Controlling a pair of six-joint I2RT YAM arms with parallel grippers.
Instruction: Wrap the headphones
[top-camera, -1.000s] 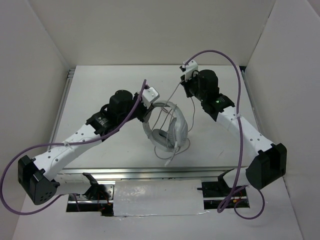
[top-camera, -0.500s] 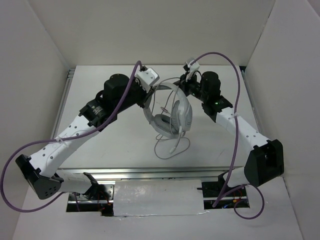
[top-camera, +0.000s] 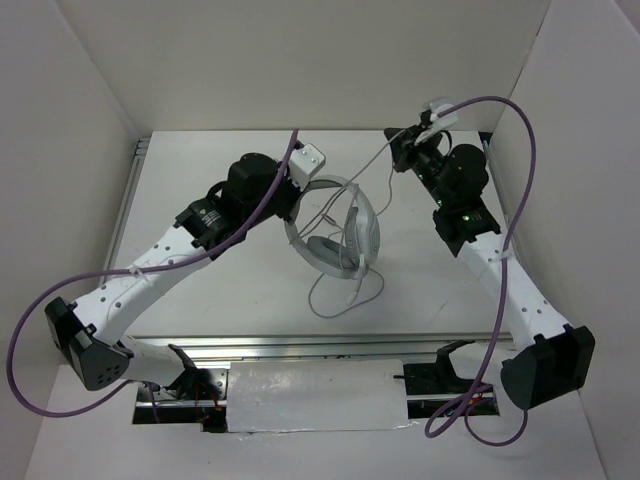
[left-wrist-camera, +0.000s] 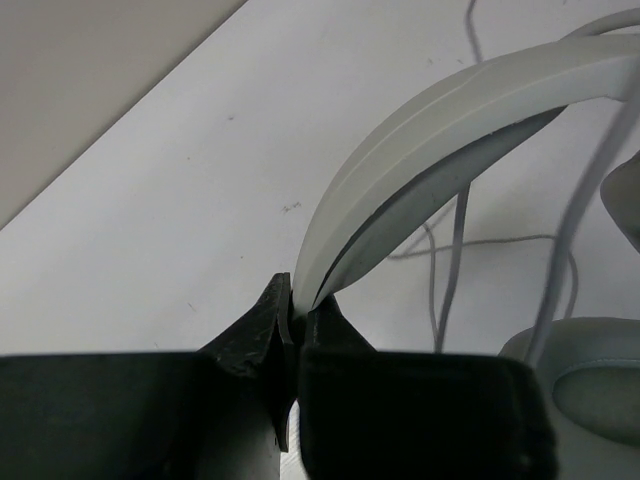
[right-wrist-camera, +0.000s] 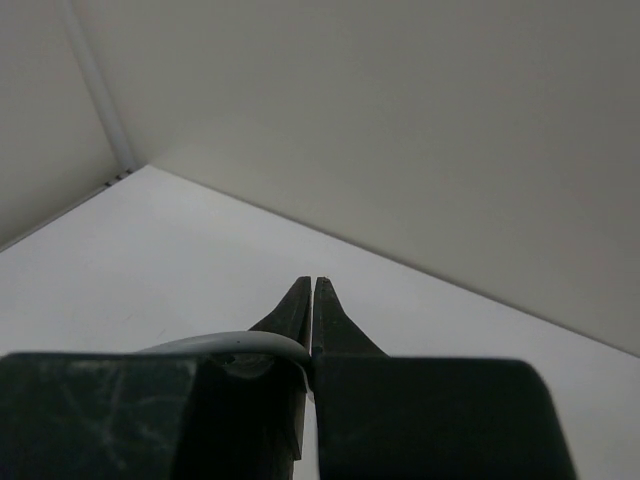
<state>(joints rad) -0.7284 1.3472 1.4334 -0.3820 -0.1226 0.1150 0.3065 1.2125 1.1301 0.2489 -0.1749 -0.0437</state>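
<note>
kev: White table (top-camera: 200, 170) boxed in by plain white walls (top-camera: 300, 60), 2 arms reaching in from the near edge. Where's the headset sitting?

mo: Headphones (top-camera: 340, 240) are about mid-table, between the 2 arms. Can't tell if they're touching the surface. Left gripper (left-wrist-camera: 298, 305) has them by the headband (left-wrist-camera: 450, 130). In the left wrist cam its fingers are squeezed down on the band's edge with no gap to speak of, and the band arcs up and away to the right. Padded ear cup (left-wrist-camera: 590, 370) shows at the lower right of that view.

kev: And the right one?

mo: Right gripper (right-wrist-camera: 311, 290) is up toward the back right corner, well apart from the headset. Jaws are pretty much closed, just a hairline slit between the tips, and the thin grey cable (right-wrist-camera: 230, 345) comes in from the left and is pinched between them. From overhead the cable runs from there down to the headphones, and the slack lies in a loose loop on the table just in front of them.
</note>
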